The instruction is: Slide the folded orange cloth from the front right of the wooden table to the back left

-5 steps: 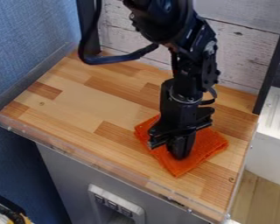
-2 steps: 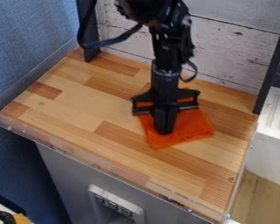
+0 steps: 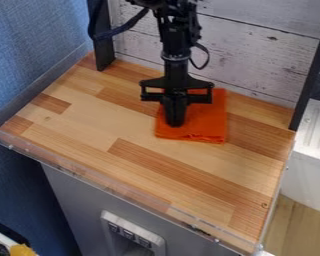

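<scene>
One orange folded cloth [image 3: 206, 117] has just slid back across the butcher-block countertop [image 3: 89, 120], away from the clear front rim [image 3: 139, 199] and toward the whitewashed plank wall [image 3: 256, 60]. The black gripper [image 3: 175, 124] has travelled with it, going rearward and slightly toward the picture's left while pointing down throughout. The cloth has also turned on the way: it lay diagonally at first, and its sides now run closer to the picture's upright and level lines. It rests flat near the rear of the countertop, with its layered near edge facing the front rim and its larger visible part on the picture's right of the gripper. The jaws look together, their tips down at the cloth's left part; whether they pinch a fold or only press on it cannot be told. Because cloth and gripper have shifted alike, the contact seems firm enough to drag the fabric, and the step in hand reads as a wiping or repositioning stroke, well along in its rearward run. With the wall now nearer, little of that run seems left, and pushing much farther could bunch the cloth against the planks.
</scene>
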Motion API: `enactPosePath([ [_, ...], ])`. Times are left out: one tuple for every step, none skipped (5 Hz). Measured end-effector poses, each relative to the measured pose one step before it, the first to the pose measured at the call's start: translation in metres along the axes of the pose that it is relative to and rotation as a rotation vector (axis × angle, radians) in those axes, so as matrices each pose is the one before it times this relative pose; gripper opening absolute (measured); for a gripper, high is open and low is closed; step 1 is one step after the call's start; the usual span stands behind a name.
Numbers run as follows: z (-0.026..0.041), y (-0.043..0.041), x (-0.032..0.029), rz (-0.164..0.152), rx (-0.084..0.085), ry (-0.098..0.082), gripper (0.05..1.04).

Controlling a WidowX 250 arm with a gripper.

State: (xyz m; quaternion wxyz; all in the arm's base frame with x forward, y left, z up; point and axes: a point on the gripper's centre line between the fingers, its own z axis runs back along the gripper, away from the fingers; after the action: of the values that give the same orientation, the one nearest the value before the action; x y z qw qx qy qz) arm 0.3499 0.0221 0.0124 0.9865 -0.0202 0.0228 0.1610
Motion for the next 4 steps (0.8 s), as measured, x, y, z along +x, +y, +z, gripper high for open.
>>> enactPosePath([
  [0.00343, 0.01777, 0.00959, -0.1122, -0.0152, -0.018, 0.059],
  [0.00066, 0.01537, 0.00875, -0.0878, -0.0057, -0.0196, 0.059],
  [0.0015, 0.01565, 0.00814, -0.0698, 0.0116, -0.0204, 0.059],
  [0.00049, 0.01507, 0.00351, -0.0457, 0.0174, -0.0162, 0.059],
])
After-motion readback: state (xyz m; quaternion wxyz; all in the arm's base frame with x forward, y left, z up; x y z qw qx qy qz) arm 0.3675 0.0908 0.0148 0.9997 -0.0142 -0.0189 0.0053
